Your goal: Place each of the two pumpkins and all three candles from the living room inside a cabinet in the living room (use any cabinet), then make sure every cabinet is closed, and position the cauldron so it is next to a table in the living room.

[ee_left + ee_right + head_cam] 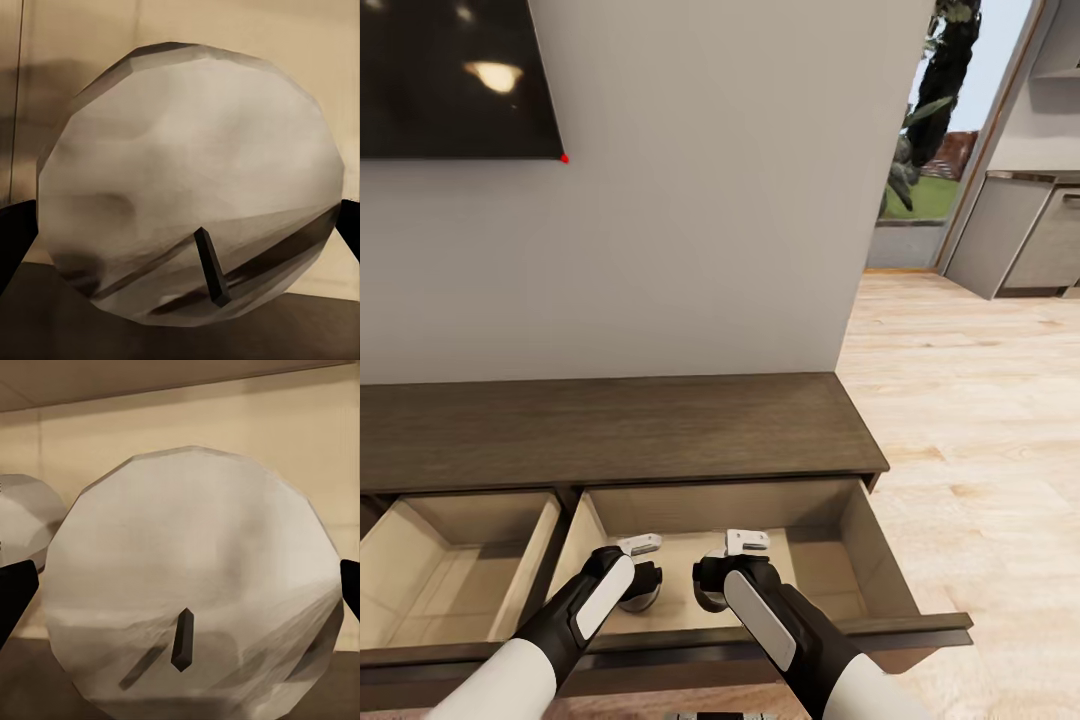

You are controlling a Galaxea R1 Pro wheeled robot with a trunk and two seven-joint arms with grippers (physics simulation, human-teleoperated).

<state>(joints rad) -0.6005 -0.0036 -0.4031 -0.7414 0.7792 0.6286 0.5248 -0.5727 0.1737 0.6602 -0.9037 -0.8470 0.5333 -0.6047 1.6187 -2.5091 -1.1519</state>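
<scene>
The cabinet (610, 430) is a low dark-brown unit against the wall, with two drawers pulled open. Both arms reach down into the right drawer (830, 560). My left gripper (638, 588) is shut on a candle (187, 180), a pale stubby cylinder with a dark wick, seen end-on in the left wrist view with dark fingers (15, 240) at its sides. My right gripper (712, 588) is shut on another candle (195, 585), close beside the first. The left arm's candle (22, 517) also shows in the right wrist view. The pumpkins, cauldron and table are out of view.
The left drawer (450, 560) stands open with a bare beige inside. A black screen (450, 75) hangs on the wall above the cabinet. Light wood floor (980, 420) stretches to the right towards grey kitchen units (1020, 240) and a glazed opening (935, 150).
</scene>
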